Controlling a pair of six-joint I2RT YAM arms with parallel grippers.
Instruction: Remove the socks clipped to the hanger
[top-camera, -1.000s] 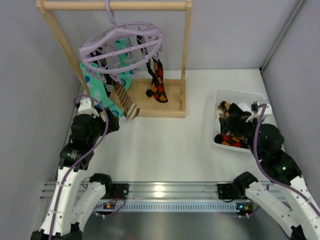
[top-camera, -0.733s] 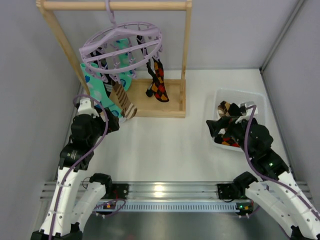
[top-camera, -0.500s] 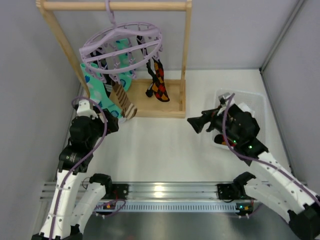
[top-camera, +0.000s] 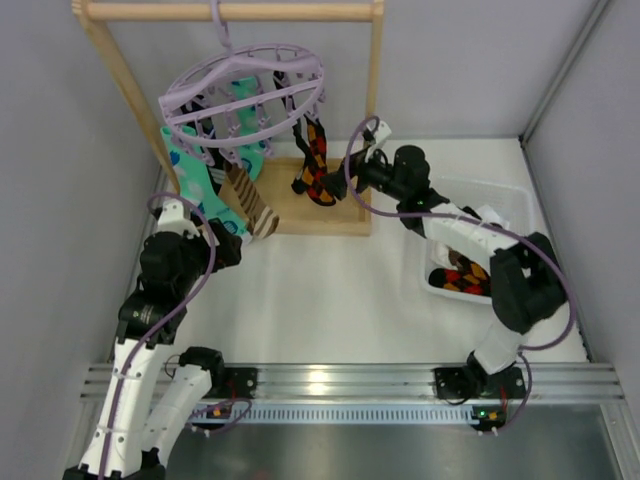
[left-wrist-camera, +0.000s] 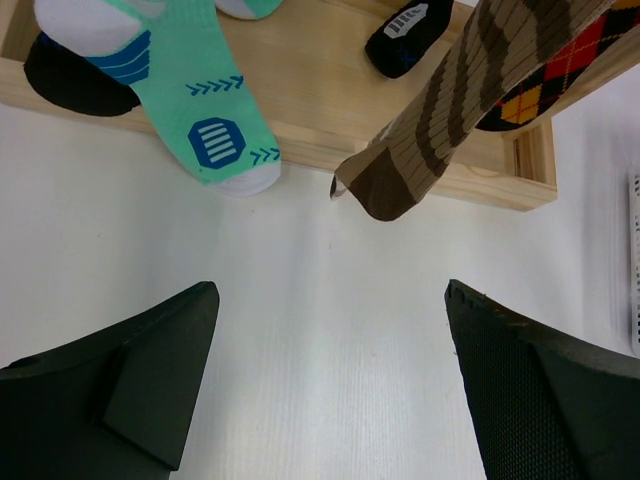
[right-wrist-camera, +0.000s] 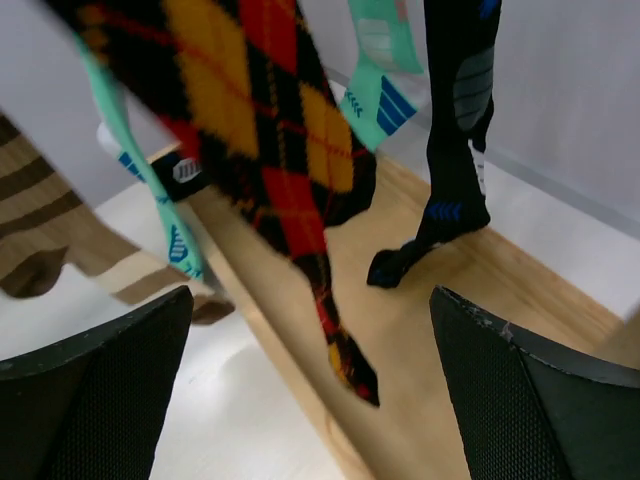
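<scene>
The lilac hanger (top-camera: 245, 95) hangs by its hook from the wooden rack's top bar. Clipped to it are a teal sock (top-camera: 190, 175), a brown striped sock (top-camera: 250, 205) and a black argyle sock (top-camera: 315, 170). My left gripper (top-camera: 222, 245) is open, high over the table just in front of the teal sock (left-wrist-camera: 200, 110) and the brown sock (left-wrist-camera: 440, 130), touching neither. My right gripper (top-camera: 356, 172) is open beside the rack's right post. The argyle sock (right-wrist-camera: 270, 130) dangles between and ahead of its fingers (right-wrist-camera: 110, 380), ungripped. A black sock with blue marks (right-wrist-camera: 455, 150) hangs behind.
The light wooden rack (top-camera: 372, 120) stands on its flat base (right-wrist-camera: 500, 310) at the back left. A white bin (top-camera: 505, 195) at the right holds loose argyle socks (top-camera: 462, 278). Grey walls close in on both sides.
My right arm has swung from over the bin leftward and forward to the rack, ending beside the argyle sock. The left arm has stayed put, both grippers open throughout.
</scene>
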